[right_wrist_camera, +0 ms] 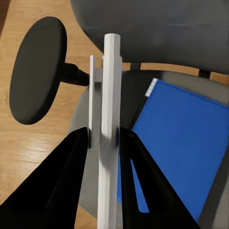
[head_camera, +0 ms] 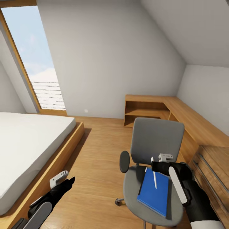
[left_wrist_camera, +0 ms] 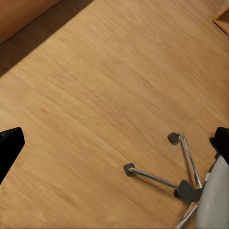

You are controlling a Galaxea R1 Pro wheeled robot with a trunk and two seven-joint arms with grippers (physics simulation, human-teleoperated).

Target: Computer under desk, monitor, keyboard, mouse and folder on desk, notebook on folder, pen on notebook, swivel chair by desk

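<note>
Over swivel chair (head_camera: 152, 178) seat, right end effector (right_wrist_camera: 103, 138) pinching pen (right_wrist_camera: 109, 119), wood floor (left_wrist_camera: 95, 95).

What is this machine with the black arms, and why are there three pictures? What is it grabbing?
It is a robot on wheels with two arms, drawn inside a computer simulation. The big picture comes from a camera on its head, looking down over both arms. The other two come from small cameras near each wrist.

Each arm ends in a two-fingered pincher called an end effector. The right end effector is over the grey padded swivel chair. On the seat lies a flat blue pad. In the right wrist picture, the thin white pen stands pinched between the two black fingers, so the robot seems to be holding it.

The left end effector is open and holds nothing. Its camera looks down at the wooden floor and the chair's shiny legs.
</note>
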